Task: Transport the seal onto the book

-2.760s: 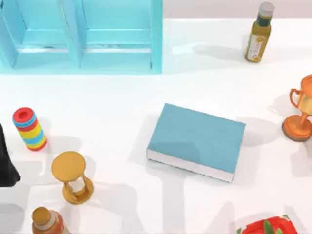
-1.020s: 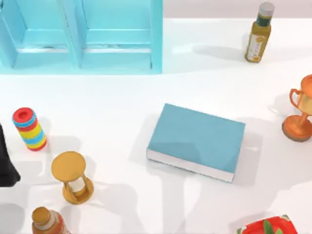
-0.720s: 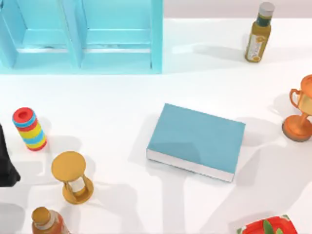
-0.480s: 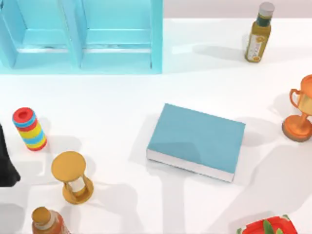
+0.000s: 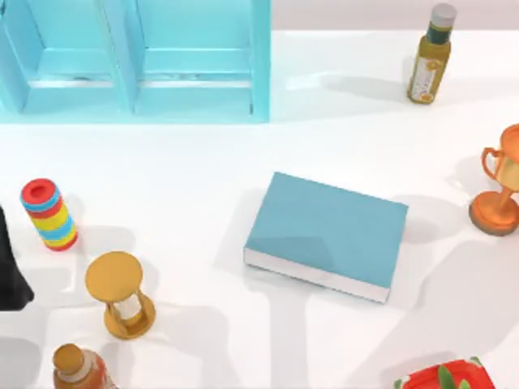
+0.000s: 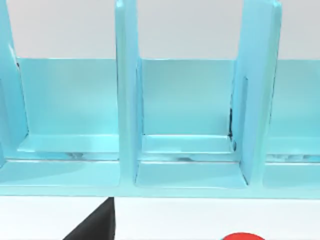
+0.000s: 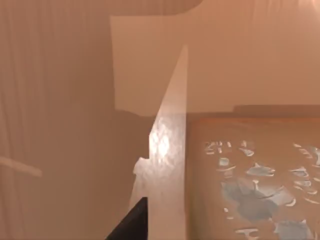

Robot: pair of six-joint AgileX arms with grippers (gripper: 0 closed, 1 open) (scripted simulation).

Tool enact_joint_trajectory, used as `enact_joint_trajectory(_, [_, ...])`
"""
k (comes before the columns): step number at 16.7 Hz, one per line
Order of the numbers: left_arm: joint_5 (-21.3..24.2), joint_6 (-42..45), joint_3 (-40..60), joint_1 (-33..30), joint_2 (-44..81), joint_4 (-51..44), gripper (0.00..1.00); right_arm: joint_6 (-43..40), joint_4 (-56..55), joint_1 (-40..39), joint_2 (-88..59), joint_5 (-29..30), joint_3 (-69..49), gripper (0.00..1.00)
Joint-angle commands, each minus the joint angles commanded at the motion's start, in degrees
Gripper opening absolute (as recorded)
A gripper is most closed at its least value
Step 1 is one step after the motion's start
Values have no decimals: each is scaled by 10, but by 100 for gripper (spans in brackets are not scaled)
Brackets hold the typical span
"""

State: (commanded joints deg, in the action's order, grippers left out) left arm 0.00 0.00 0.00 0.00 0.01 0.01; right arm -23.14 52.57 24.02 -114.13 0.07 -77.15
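**Seal** (image 7: 260,195): tan block with a pale flecked mark, seen very close in your right wrist view. It lies to the right of, and clear of, the dark tip of the right gripper (image 7: 131,224). You cannot tell whether the jaws are clamped on it or apart.

**Book** (image 5: 328,231): teal cover bare, so the seal is not yet delivered.

**Change:** no loose item has moved. Only the broad shadow off the book's right near corner has swung and widened over the last seconds. Read that as your right arm travelling, probably with the seal.

**Left arm** (image 5: 10,267): parked well left of the book, jaw state not readable.
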Motion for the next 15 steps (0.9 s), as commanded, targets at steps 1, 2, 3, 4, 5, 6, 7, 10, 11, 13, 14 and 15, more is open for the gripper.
enact_joint_trajectory(1, [0, 0, 0, 0, 0, 0, 100, 0, 0, 0, 0, 0, 0, 55])
enact_joint_trajectory(2, [0, 0, 0, 0, 0, 0, 100, 0, 0, 0, 0, 0, 0, 47])
enact_joint_trajectory(3, [0, 0, 0, 0, 0, 0, 100, 0, 0, 0, 0, 0, 0, 40])
enact_joint_trajectory(4, [0, 0, 0, 0, 0, 0, 100, 0, 0, 0, 0, 0, 0, 32])
enact_joint_trajectory(5, [0, 0, 0, 0, 0, 0, 100, 0, 0, 0, 0, 0, 0, 25])
enact_joint_trajectory(6, [0, 0, 0, 0, 0, 0, 100, 0, 0, 0, 0, 0, 0, 17])
enact_joint_trajectory(7, [0, 0, 0, 0, 0, 0, 100, 0, 0, 0, 0, 0, 0, 10])
enact_joint_trajectory(10, [0, 0, 0, 0, 0, 0, 100, 0, 0, 0, 0, 0, 0, 0])
enact_joint_trajectory(11, [0, 0, 0, 0, 0, 0, 100, 0, 0, 0, 0, 0, 0, 0])
enact_joint_trajectory(13, [0, 0, 0, 0, 0, 0, 100, 0, 0, 0, 0, 0, 0, 0])
enact_joint_trajectory(14, [0, 0, 0, 0, 0, 0, 100, 0, 0, 0, 0, 0, 0, 0])
enact_joint_trajectory(15, [0, 0, 0, 0, 0, 0, 100, 0, 0, 0, 0, 0, 0, 0])
